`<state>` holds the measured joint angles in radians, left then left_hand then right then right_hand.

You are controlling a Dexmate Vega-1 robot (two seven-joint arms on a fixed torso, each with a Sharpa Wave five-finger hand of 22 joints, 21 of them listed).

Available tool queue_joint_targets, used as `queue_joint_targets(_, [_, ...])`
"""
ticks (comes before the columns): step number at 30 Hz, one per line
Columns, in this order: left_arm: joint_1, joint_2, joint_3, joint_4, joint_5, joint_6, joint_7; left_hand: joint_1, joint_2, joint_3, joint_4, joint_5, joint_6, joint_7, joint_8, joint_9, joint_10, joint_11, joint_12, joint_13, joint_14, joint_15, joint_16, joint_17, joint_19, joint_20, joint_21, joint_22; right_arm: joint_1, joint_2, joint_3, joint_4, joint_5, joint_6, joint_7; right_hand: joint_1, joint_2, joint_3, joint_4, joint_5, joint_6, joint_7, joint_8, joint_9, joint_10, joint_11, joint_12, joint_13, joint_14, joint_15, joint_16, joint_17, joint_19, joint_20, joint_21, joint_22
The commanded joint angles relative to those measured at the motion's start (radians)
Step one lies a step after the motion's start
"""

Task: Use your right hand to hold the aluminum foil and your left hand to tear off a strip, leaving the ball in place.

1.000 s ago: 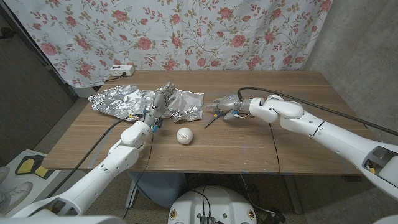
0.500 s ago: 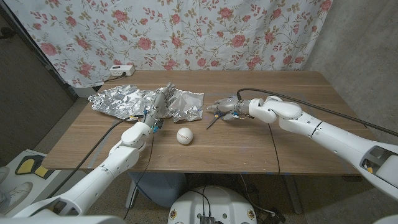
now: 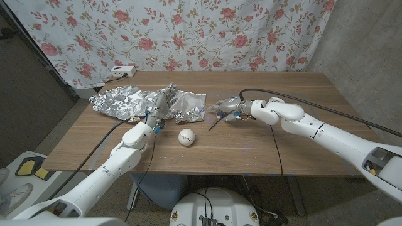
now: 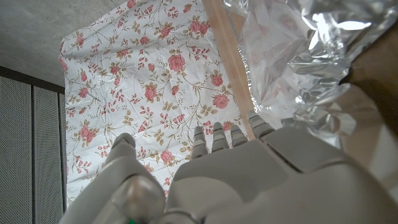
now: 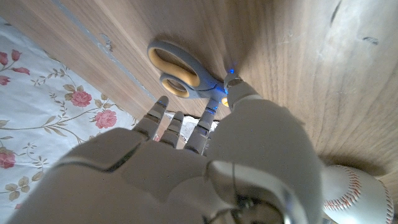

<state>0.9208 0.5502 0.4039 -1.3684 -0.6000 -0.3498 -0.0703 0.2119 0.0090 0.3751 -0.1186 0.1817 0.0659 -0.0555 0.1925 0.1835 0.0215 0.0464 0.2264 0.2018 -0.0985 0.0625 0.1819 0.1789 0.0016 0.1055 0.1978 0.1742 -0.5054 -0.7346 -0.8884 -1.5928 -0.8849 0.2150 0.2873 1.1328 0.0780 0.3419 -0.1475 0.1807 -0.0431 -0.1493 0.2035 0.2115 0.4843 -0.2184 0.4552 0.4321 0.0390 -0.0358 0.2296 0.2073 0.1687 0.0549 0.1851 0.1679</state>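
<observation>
A crumpled sheet of aluminum foil (image 3: 125,100) lies across the back left of the wooden table (image 3: 264,147). My left hand (image 3: 161,107) hovers over the foil's middle with its fingers stretched toward the far edge; the left wrist view has the foil (image 4: 298,56) just beyond that hand (image 4: 249,180). Fingers apart and reaching left, my right hand (image 3: 225,108) rests on the table close to the foil's right edge and holds nothing. A white baseball (image 3: 186,136) sits in front of the foil between the two hands, and it also appears beside the right hand (image 5: 205,168) as a ball (image 5: 354,193).
Scissors (image 3: 213,122) with yellow and blue handles (image 5: 177,71) lie under the right hand's fingers. A white power strip (image 3: 122,70) sits at the back left edge. A black cable (image 3: 276,144) trails over the table from the right arm. A floral curtain hangs behind.
My right hand has crept a little to the left, closer to the foil's right edge. The left hand, foil and ball have stayed where they were.
</observation>
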Motion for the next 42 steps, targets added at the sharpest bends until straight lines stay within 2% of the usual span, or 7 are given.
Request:
queue_joint_targets(1, [0.002,-0.005,0.000,0.007,-0.001,-0.003,0.001,0.001,0.010,0.004,-0.007,0.001,0.000,-0.001,0.000,0.004,0.008,0.005,0.004,0.004,-0.006,-0.002,0.004,0.003,-0.008,0.004,-0.002,0.004,-0.007,0.003,-0.008,0.017,0.015,0.009,-0.010,0.001,0.001,-0.007,-0.002,0.002,0.016,-0.010,0.006,0.001,0.029,-0.001,0.032,0.021,0.026,-0.156,0.009,0.004,0.013,0.000,0.005,-0.001])
queue_joint_targets(14, [0.003,-0.012,0.003,0.016,-0.001,-0.008,0.000,0.000,0.010,0.004,-0.008,0.001,0.002,-0.001,0.001,0.004,0.008,0.004,0.003,0.005,-0.005,-0.002,0.005,0.003,-0.008,0.004,-0.002,0.004,-0.013,0.006,-0.009,0.033,0.025,0.010,-0.041,0.010,0.011,-0.020,-0.003,0.001,0.061,-0.017,0.014,0.000,0.082,-0.001,0.101,0.071,0.070,-0.168,0.018,0.011,0.036,-0.002,0.008,-0.001])
queue_joint_targets(28, [0.004,-0.009,0.004,0.000,-0.001,0.001,0.005,-0.001,0.011,0.003,-0.009,0.001,0.002,0.000,0.001,0.004,0.009,0.008,0.004,0.005,-0.005,-0.002,0.005,0.003,-0.008,0.004,-0.002,0.004,-0.030,0.007,0.000,0.059,0.040,0.018,-0.129,0.017,0.030,-0.038,-0.002,0.001,0.139,-0.019,0.022,-0.003,0.175,-0.002,0.191,0.125,0.135,-0.177,0.036,0.022,0.079,-0.015,0.010,-0.001])
queue_joint_targets(32, [0.001,-0.010,0.005,-0.002,0.001,0.002,0.007,-0.001,0.011,0.003,-0.009,0.001,0.004,0.000,0.001,0.004,0.010,0.006,0.004,0.005,-0.005,-0.002,0.005,0.003,-0.008,0.004,-0.002,0.004,-0.037,0.005,0.005,0.064,0.040,0.014,-0.161,0.032,0.039,-0.034,-0.008,0.001,0.151,-0.019,0.023,-0.003,0.186,-0.003,0.192,0.118,0.149,-0.182,0.040,0.024,0.092,-0.021,0.012,-0.001])
queue_joint_targets(33, [0.001,-0.010,0.005,-0.002,0.001,0.002,0.007,-0.001,0.011,0.003,-0.009,0.001,0.002,0.000,0.001,0.004,0.011,0.007,0.005,0.005,-0.005,-0.002,0.005,0.003,-0.008,0.003,-0.002,0.004,-0.039,0.004,0.006,0.065,0.039,0.013,-0.171,0.052,0.044,-0.033,-0.014,-0.001,0.155,-0.017,0.022,-0.004,0.234,-0.002,0.202,0.104,0.163,-0.182,0.042,0.025,0.097,-0.023,0.008,-0.001])
queue_joint_targets(36, [0.000,-0.010,0.005,-0.002,0.002,0.004,0.007,-0.001,0.011,0.003,-0.009,0.001,0.002,0.001,0.001,0.004,0.012,0.004,0.005,0.005,-0.005,-0.003,0.005,0.003,-0.008,0.003,-0.002,0.004,-0.051,0.001,0.013,0.065,0.035,0.006,-0.212,0.072,0.055,-0.027,-0.017,0.002,0.168,-0.012,0.025,-0.004,0.268,0.000,0.208,0.092,0.182,-0.187,0.047,0.027,0.111,-0.030,0.009,-0.001])
queue_joint_targets(42, [-0.005,-0.014,0.008,0.008,0.005,-0.001,0.004,-0.001,0.011,0.003,-0.010,0.001,0.003,0.000,0.001,0.004,0.013,0.005,0.005,0.005,-0.005,-0.002,0.005,0.003,-0.008,0.003,-0.002,0.004,-0.075,-0.001,0.033,0.063,0.065,-0.017,-0.252,0.102,0.049,-0.034,-0.020,0.001,0.171,0.020,0.024,-0.005,0.342,0.001,0.224,0.069,0.229,-0.189,0.062,0.033,0.136,-0.031,0.010,-0.001])
